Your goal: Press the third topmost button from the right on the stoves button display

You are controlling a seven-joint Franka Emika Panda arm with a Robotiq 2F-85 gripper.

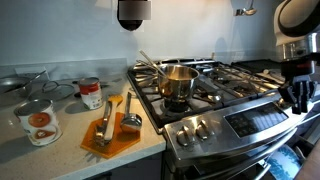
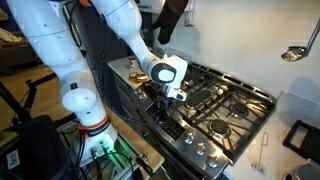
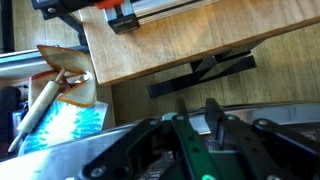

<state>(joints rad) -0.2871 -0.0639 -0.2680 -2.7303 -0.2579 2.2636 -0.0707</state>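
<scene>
Gas stove (image 1: 205, 138) fills middle of room, steel front facing me. White Panda arm (image 2: 60, 50) bends over stove's front edge. Orange cutting board (image 1: 110, 142) on counter beside stove, utensils lying on it. Steel pot (image 1: 178, 82) on burner. Button display (image 1: 255, 121) on front panel, right of knobs (image 1: 195, 130). Gripper (image 1: 298, 98) hangs near display's right end; contact unclear. Wrist view: jaws partly open, closing, nothing between. Two cans (image 1: 38, 122) on counter.
</scene>
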